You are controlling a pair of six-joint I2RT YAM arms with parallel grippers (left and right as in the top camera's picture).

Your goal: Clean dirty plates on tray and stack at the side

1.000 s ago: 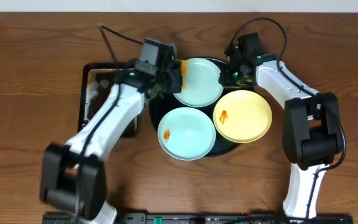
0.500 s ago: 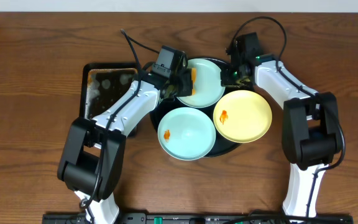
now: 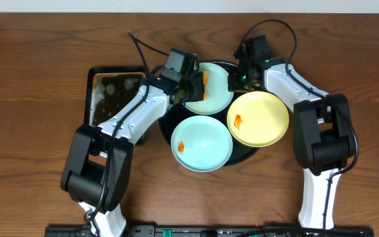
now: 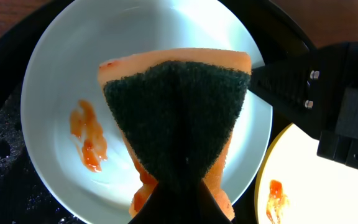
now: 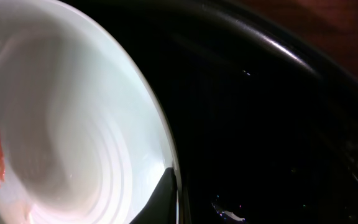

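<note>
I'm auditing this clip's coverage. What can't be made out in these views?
- Left wrist: far plate surface under the sponge, hidden by it.
- Right wrist: whether the right hand pinches that plate's rim, cut by bottom edge.
- Overhead: rectangular tray partly under the left arm.

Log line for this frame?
left gripper: shut on sponge, over far plate | right gripper: shut on its rim | smear: present

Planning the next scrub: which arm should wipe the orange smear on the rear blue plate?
Left. The left end effector holds the sponge over the rear plate, beside the smear; the right end effector is shut on that plate's rim.
</note>
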